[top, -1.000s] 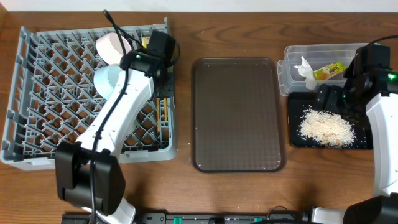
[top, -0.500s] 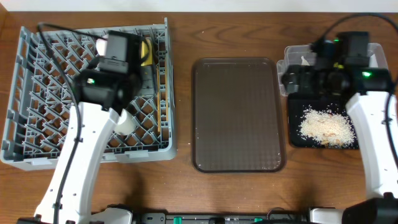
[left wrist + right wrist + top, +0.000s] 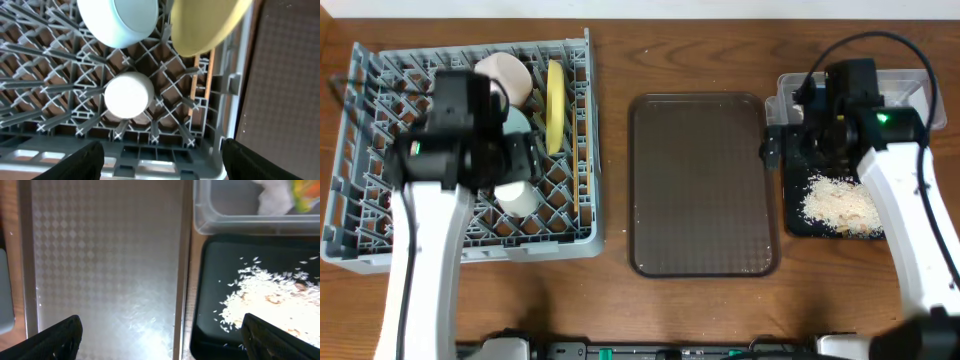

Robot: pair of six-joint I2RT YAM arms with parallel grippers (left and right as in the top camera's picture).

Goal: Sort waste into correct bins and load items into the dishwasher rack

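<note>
Judging by the layout, looks all but finished. Standing in the dishwasher rack point(image 3: 545, 242): yellow plate point(image 3: 555, 105) on edge, light blue bowl point(image 3: 120, 20), pinkish-white bowl point(image 3: 503, 70), white cup point(image 3: 129, 95), chopsticks point(image 3: 202, 80) along one wall. Lying in the clear tub point(image 3: 225, 205): tissue point(image 3: 272, 197) and wrapper point(image 3: 306, 187); heaped on the black tray point(image 3: 210, 270): rice scraps point(image 3: 280, 292). Hanging wide open, holding nothing: left gripper point(image 3: 165, 165) over the rack, right gripper point(image 3: 165, 340) beside the black tray. Leaves seemingly nothing to move.

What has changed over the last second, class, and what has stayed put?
The left gripper, open and empty, swung left across the dishwasher rack, uncovering the yellow plate and white cup. The right gripper, also open, moved left from the black tray towards the brown tray. Nothing was grasped, but the left gripper released the yellow plate. The rice stayed put, as did everything in the rack.
</note>
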